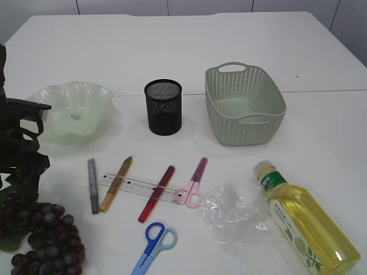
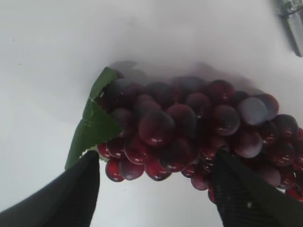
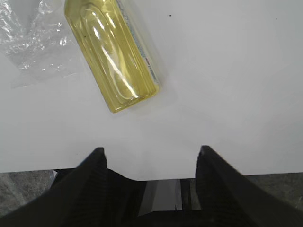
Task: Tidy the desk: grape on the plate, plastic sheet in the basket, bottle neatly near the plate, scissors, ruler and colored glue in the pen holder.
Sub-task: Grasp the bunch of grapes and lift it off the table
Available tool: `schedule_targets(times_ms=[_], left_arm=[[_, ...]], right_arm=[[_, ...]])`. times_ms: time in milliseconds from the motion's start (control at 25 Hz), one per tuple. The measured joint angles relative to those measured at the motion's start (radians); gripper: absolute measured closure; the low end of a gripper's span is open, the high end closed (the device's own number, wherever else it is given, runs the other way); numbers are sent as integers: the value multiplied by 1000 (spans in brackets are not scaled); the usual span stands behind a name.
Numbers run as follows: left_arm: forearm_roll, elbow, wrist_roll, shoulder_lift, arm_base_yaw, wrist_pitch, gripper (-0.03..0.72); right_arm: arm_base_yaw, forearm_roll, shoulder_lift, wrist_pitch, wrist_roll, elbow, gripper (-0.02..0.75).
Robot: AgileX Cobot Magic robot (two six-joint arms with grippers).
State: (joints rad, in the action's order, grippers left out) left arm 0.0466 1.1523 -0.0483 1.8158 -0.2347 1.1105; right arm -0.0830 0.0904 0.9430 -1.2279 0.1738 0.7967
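Grape (image 2: 189, 132): dark red cluster, green leaf | left pincer (image 2: 156, 189): released, straddling | right pincer (image 3: 149, 156): released

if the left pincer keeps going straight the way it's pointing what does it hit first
Most likely the grape bunch: the left pincer stands open with the grapes filling the space just ahead, between its fingers. How much gap remains is hard to judge; the white table lies right behind the bunch.
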Motion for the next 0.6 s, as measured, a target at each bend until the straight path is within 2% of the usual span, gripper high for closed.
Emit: schedule_targets(times_ms=[440,600], left_arm=[[-47,6,17,98,4,-31,156],[-40,10,19,111,4,-32,251]], right_arm=[[0,-2,1,6,-2,0,300],[0,-4,1,9,-2,0,300]])
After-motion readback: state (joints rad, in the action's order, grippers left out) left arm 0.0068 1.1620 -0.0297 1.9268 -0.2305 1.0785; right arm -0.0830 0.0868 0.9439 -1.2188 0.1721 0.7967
